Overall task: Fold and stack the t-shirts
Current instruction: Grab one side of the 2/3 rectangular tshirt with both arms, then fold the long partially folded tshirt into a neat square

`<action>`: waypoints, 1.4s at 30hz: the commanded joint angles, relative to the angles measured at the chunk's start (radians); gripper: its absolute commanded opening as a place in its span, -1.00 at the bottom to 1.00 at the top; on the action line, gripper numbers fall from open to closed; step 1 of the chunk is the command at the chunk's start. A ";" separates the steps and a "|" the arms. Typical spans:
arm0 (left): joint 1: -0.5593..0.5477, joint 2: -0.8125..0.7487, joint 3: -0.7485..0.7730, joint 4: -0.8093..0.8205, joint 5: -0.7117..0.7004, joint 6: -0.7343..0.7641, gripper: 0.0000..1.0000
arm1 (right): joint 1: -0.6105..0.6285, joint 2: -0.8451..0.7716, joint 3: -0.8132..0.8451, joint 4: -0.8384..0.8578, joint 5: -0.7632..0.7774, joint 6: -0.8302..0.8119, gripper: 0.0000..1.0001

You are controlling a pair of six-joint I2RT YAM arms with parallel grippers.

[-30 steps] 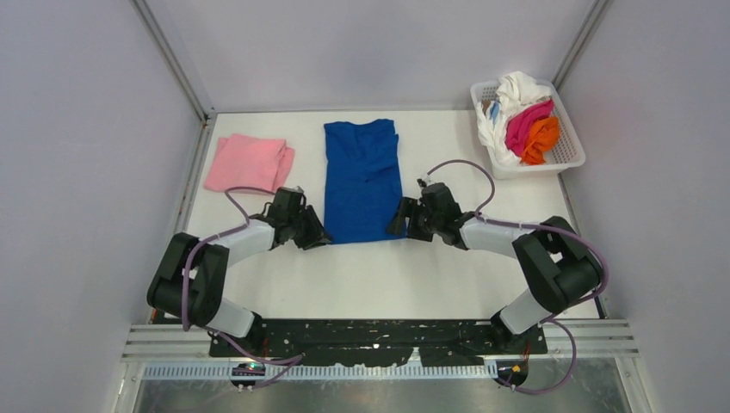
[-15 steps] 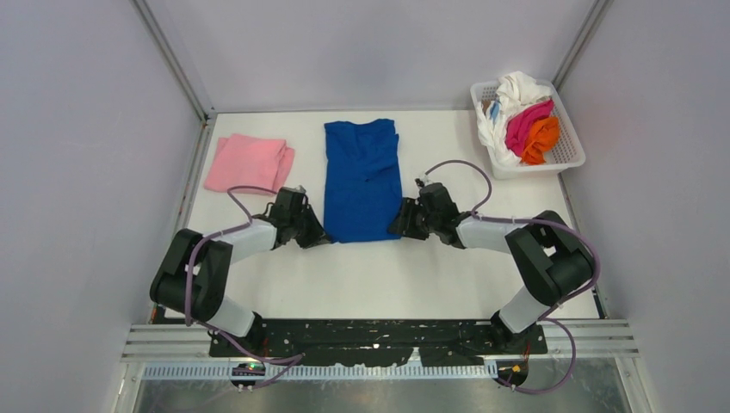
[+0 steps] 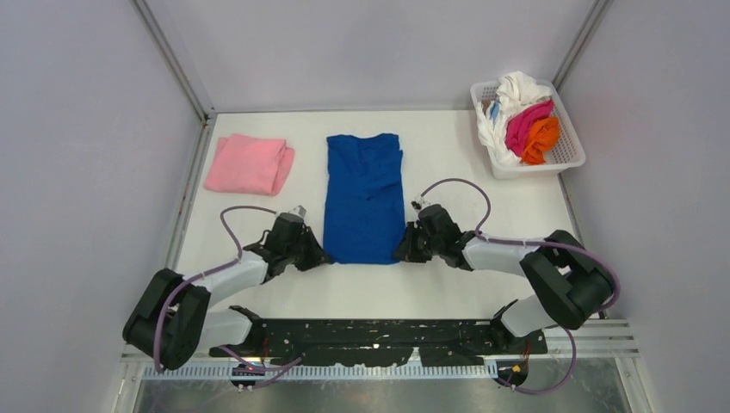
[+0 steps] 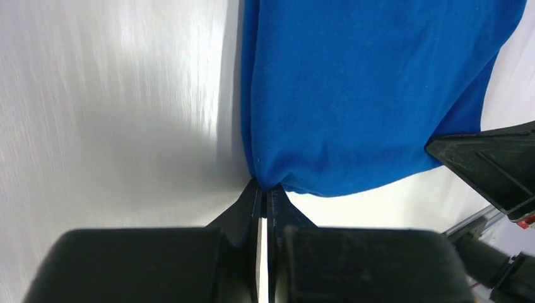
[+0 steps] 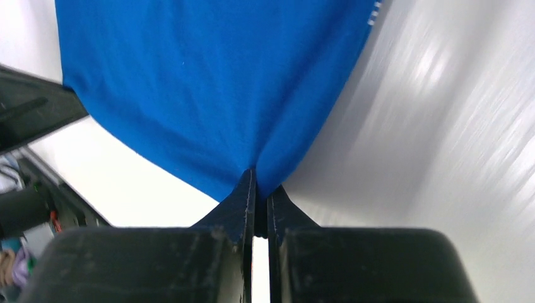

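A royal blue t-shirt (image 3: pixel 364 196) lies flat on the white table, folded lengthwise into a long strip. My left gripper (image 3: pixel 319 256) is shut on its near left corner, and the cloth bunches at the fingertips (image 4: pixel 264 187). At the near right corner my right gripper (image 3: pixel 405 252) pinches the blue t-shirt (image 5: pixel 214 88) too, its jaws pressed together on the hem (image 5: pixel 260 183). A light pink t-shirt (image 3: pixel 250 163) rests folded at the back left. More t-shirts, white, magenta and orange, fill a basket (image 3: pixel 570 155) at the back right.
The white mesh basket stands against the right wall at the table's back corner. A metal frame post (image 3: pixel 176 64) and grey walls close in the left, back and right sides. Purple cables (image 3: pixel 456 185) loop above both wrists.
Both grippers closed on the blue t-shirt's near corners. Both arms drew back toward the near edge, dragging the shirt a little nearer.
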 commanded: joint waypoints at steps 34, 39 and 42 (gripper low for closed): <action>-0.068 -0.330 0.423 -0.305 -0.246 0.156 -1.00 | -0.189 -0.425 0.294 -0.435 -0.124 -0.103 -0.89; -0.002 -0.157 0.550 -0.278 -0.207 0.205 -1.00 | -0.257 -0.302 0.383 -0.415 -0.143 -0.133 -0.90; 0.027 -0.065 0.615 -0.268 -0.187 0.219 -1.00 | -0.286 -0.238 0.423 -0.399 -0.163 -0.140 -0.90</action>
